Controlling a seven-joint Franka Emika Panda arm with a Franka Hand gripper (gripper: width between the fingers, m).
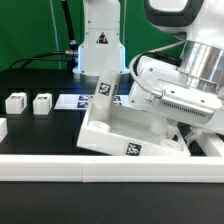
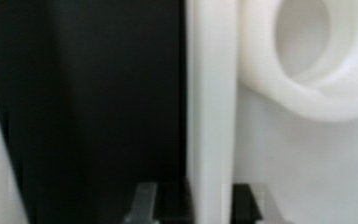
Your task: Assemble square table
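Your claw (image 2: 197, 205) is pinched almost closed on the thin upright rim of the square table (image 1: 115, 130). The table sits tilted on the bench (image 1: 45, 135) just behind the border wall (image 1: 110, 165), its near edge seemingly against that wall. Keep the pinch square on the rim and move slowly, because so thin an edge could twist out, and use the wall as a stop to settle the slab flat. The loose leg blocks (image 1: 42, 103) lie farther back from the wall, so don't sweep the slab toward them.
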